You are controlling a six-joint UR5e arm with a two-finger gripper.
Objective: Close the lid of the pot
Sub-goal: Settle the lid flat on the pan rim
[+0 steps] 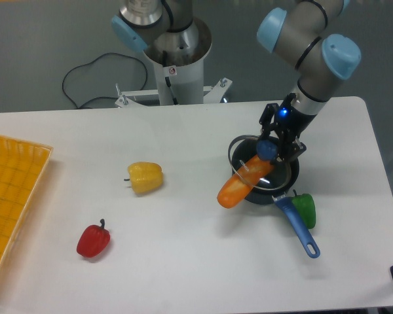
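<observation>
Glass lid, blue-knobbed, tilts over round black pot.

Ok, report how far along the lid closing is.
Done: the lid is over the pot, the gripper at its blue knob. In hand: seating it, but an orange vegetable pokes out over the rim, so the lid sits tilted. Left: getting the lid flat and letting go.

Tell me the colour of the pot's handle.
Blue; the handle shows clearly in the fixed camera view.
</observation>
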